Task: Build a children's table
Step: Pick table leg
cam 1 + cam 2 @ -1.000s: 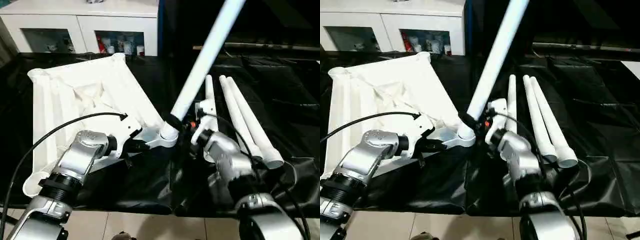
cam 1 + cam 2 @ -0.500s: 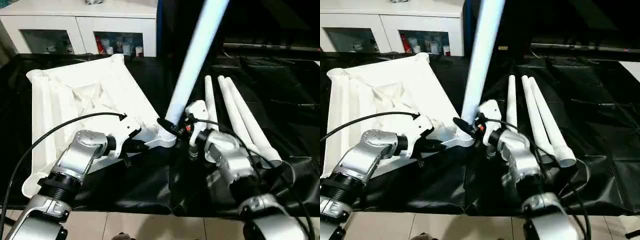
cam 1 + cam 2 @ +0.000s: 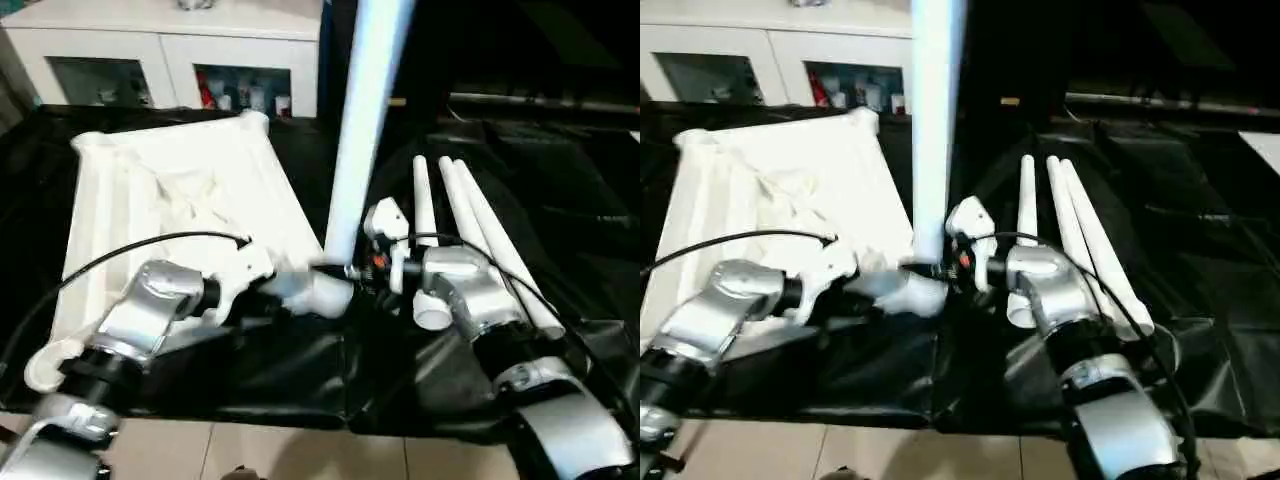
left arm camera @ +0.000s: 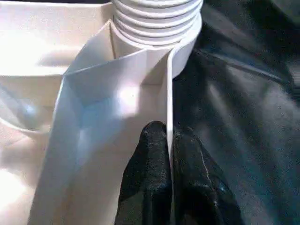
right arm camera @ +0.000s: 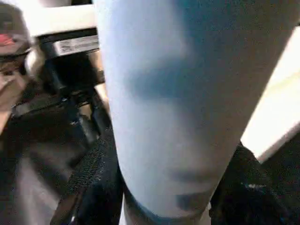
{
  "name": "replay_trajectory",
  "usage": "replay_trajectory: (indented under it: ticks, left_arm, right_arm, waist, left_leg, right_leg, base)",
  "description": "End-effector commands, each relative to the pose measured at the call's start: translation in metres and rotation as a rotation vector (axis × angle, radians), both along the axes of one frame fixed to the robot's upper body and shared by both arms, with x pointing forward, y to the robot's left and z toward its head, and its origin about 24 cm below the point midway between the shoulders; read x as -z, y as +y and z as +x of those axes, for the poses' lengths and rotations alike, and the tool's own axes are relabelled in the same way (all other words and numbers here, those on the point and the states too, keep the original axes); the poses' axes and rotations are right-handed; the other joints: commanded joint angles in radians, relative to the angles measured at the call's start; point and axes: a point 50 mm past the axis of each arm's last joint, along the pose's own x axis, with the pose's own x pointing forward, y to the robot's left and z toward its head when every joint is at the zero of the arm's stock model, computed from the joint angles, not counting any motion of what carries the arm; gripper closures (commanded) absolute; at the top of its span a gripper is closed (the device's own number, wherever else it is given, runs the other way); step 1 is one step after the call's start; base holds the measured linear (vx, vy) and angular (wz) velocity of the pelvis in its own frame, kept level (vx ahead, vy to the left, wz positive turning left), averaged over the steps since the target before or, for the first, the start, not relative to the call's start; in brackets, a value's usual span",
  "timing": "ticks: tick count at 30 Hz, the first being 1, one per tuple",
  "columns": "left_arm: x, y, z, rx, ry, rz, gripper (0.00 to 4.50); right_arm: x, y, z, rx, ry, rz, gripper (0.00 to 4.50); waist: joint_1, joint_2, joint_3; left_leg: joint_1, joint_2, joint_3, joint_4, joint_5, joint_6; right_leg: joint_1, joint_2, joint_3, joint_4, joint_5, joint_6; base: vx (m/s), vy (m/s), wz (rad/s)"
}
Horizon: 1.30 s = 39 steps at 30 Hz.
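black sheet (image 3: 560,170) covers the table; white cabinet (image 3: 150,55) behind at left. one tabletop (image 3: 170,190) lies underside up on the left half. left claw (image 4: 169,154) pinched shut on a rib at its near-right corner socket (image 3: 318,290). one leg (image 3: 365,120) stands upright in that socket, right claw (image 3: 940,268) closed around its base. three legs (image 3: 470,220) lie together right; open sheet beyond.

We can't read any text, brand, no. or sign here. In the right wrist view a pale label strip (image 5: 75,45) sits on dark hardware behind the leg, but its print is too blurred to make out. Items in the cabinet (image 3: 240,95) are too small to read.
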Motion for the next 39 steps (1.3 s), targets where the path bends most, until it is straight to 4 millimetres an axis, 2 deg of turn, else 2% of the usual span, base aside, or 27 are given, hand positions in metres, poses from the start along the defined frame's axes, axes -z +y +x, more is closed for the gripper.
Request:
replay_trajectory:
  ticks: [1, 3, 9, 10, 14, 16, 18, 19, 21, 23, 25, 27, 29, 31, 32, 34, 37, 39]
  left_arm:
    - [-0.018, -0.018, -0.007, 0.186, 0.010, -0.066, 4.50]
    - [-0.019, -0.017, -0.007, 0.192, 0.003, -0.058, 4.50]
    - [-0.017, -0.015, -0.001, 0.152, -0.026, -0.047, 4.50]
    - [-0.016, -0.014, -0.002, 0.156, -0.024, -0.045, 4.50]
    - [-0.016, -0.015, -0.003, 0.166, -0.019, -0.049, 4.50]
    - [-0.016, -0.016, 0.001, 0.124, -0.034, -0.059, 4.50]
    - [-0.014, -0.018, 0.011, 0.023, -0.081, -0.057, 4.50]
    - [-0.012, -0.019, 0.018, -0.044, -0.098, -0.052, 4.50]
    - [-0.010, -0.021, 0.026, -0.124, -0.114, -0.047, 4.50]
    - [-0.009, -0.027, 0.035, -0.223, -0.111, -0.062, 4.50]
    - [-0.008, -0.036, 0.044, -0.335, -0.099, -0.082, 4.50]
    - [-0.005, -0.047, 0.053, -0.471, -0.075, -0.094, 4.50]
    - [-0.004, -0.056, 0.058, -0.556, -0.068, -0.093, 4.50]
    - [-0.004, -0.064, 0.060, -0.587, -0.072, -0.091, 4.50]
    - [-0.006, -0.075, 0.060, -0.601, -0.071, -0.100, 4.50]
    - [-0.010, -0.085, 0.061, -0.603, -0.082, -0.102, 4.50]
    - [-0.010, -0.086, 0.061, -0.613, -0.092, -0.094, 4.50]
    - [-0.008, -0.082, 0.062, -0.633, -0.094, -0.077, 4.50]
  right_arm:
    - [0.050, -0.013, -0.025, -0.075, 0.199, -0.210, 2.61]
    - [0.052, -0.015, -0.026, -0.096, 0.200, -0.236, 2.61]
    - [0.053, -0.014, -0.027, -0.095, 0.213, -0.214, 2.61]
    - [0.054, -0.013, -0.029, -0.110, 0.216, -0.213, 2.61]
    - [0.056, -0.014, -0.033, -0.142, 0.229, -0.216, 2.61]
    - [0.059, -0.014, -0.032, -0.105, 0.224, -0.220, 2.61]
    - [0.062, -0.014, -0.023, 0.059, 0.175, -0.214, 2.61]
    - [0.063, -0.014, -0.017, 0.177, 0.170, -0.198, 2.61]
    - [0.065, -0.014, -0.010, 0.323, 0.191, -0.175, 2.61]
    - [0.068, -0.013, -0.005, 0.441, 0.223, -0.168, 2.61]
    - [0.072, -0.011, -0.001, 0.566, 0.242, -0.201, 2.61]
    - [0.075, -0.008, 0.005, 0.745, 0.280, -0.243, 2.61]
    - [0.076, -0.007, 0.008, 0.879, 0.309, -0.268, 2.61]
    - [0.076, -0.005, 0.010, 0.957, 0.321, -0.273, 2.61]
    - [0.075, -0.001, 0.012, 1.015, 0.328, -0.277, 2.61]
    - [0.071, 0.005, 0.014, 1.052, 0.306, -0.289, 2.61]
    - [0.069, 0.010, 0.016, 1.062, 0.298, -0.291, 2.61]
    - [0.068, 0.013, 0.016, 1.060, 0.289, -0.294, 2.61]
  waist:
    - [0.001, 0.019, -0.056]
    - [0.002, 0.015, -0.055]
    - [0.003, 0.010, -0.054]
    - [0.003, 0.006, -0.054]
    - [0.005, 0.007, -0.054]
    - [0.004, 0.008, -0.051]
    - [0.001, 0.007, -0.041]
    - [0.000, 0.001, -0.043]
    - [-0.003, 0.000, -0.042]
    - [-0.004, -0.003, -0.045]
    - [-0.007, -0.006, -0.043]
    - [-0.007, -0.007, -0.042]
    - [-0.009, -0.006, -0.043]
    - [-0.008, -0.005, -0.045]
    - [-0.007, -0.014, -0.046]
    - [-0.002, -0.014, -0.046]
    - [0.004, -0.014, -0.050]
    - [0.005, -0.021, -0.051]
  left_leg:
    - [0.011, 0.045, -0.014, -0.080, -0.228, 0.026]
    - [0.012, 0.045, -0.013, -0.081, -0.237, 0.024]
    - [0.016, 0.046, -0.016, -0.087, -0.283, 0.002]
    - [0.016, 0.046, -0.015, -0.087, -0.281, 0.003]
    - [0.016, 0.048, -0.015, -0.088, -0.270, 0.006]
    - [0.021, 0.047, -0.014, -0.091, -0.293, 0.003]
    - [0.029, 0.046, -0.016, -0.098, -0.346, -0.014]
    - [0.033, 0.045, -0.017, -0.098, -0.360, -0.021]
    - [0.039, 0.043, -0.023, -0.100, -0.387, -0.038]
    - [0.029, 0.043, -0.027, -0.102, -0.371, -0.037]
    - [0.037, 0.042, -0.024, -0.100, -0.391, -0.040]
    - [0.037, 0.036, -0.025, -0.097, -0.391, -0.039]
    - [0.036, 0.037, -0.027, -0.098, -0.396, -0.038]
    - [0.036, 0.038, -0.027, -0.100, -0.396, -0.042]
    - [0.031, 0.039, -0.027, -0.101, -0.389, -0.035]
    - [0.029, 0.038, -0.024, -0.101, -0.371, -0.027]
    - [0.022, 0.039, -0.021, -0.103, -0.325, -0.020]
    - [0.017, 0.039, -0.018, -0.103, -0.291, -0.011]
  right_leg:
    - [0.045, -0.083, 0.051, -0.082, -0.168, -0.230]
    - [0.044, -0.084, 0.052, -0.082, -0.156, -0.239]
    - [0.044, -0.087, 0.052, -0.089, -0.226, -0.221]
    - [0.044, -0.087, 0.053, -0.090, -0.225, -0.220]
    - [0.044, -0.087, 0.052, -0.089, -0.206, -0.222]
    - [0.042, -0.087, 0.051, -0.094, -0.233, -0.220]
    - [0.038, -0.092, 0.053, -0.107, -0.337, -0.203]
    - [0.038, -0.093, 0.052, -0.111, -0.371, -0.194]
    - [0.034, -0.096, 0.053, -0.120, -0.464, -0.159]
    - [0.040, -0.098, 0.051, -0.118, -0.465, -0.143]
    - [0.029, -0.095, 0.051, -0.123, -0.487, -0.138]
    - [0.026, -0.097, 0.049, -0.130, -0.536, -0.121]
    - [0.026, -0.098, 0.049, -0.134, -0.554, -0.109]
    - [0.024, -0.096, 0.049, -0.131, -0.518, -0.108]
    - [0.028, -0.098, 0.049, -0.129, -0.494, -0.106]
    - [0.026, -0.097, 0.050, -0.127, -0.463, -0.106]
    - [0.030, -0.096, 0.053, -0.120, -0.377, -0.112]
    - [0.036, -0.094, 0.054, -0.113, -0.308, -0.123]
  base:
    - [0.000, 0.000, 0.00]
    - [0.000, 0.000, 0.00]
    - [0.000, 0.000, 0.00]
    - [0.000, 0.000, 0.00]
    - [0.000, 0.000, 0.00]
    - [0.000, 0.000, 0.00]
    - [0.000, 0.000, 0.00]
    - [0.000, 0.000, 0.00]
    - [0.000, 0.000, 0.00]
    - [0.000, 0.000, 0.00]
    - [0.000, 0.000, 0.00]
    - [0.000, 0.000, 0.00]
    - [0.000, 0.000, 0.00]
    - [0.000, 0.000, 0.00]
    - [0.000, 0.000, 0.00]
    - [0.000, 0.000, 0.00]
    - [0.000, 0.000, 0.00]
    - [0.000, 0.000, 0.00]
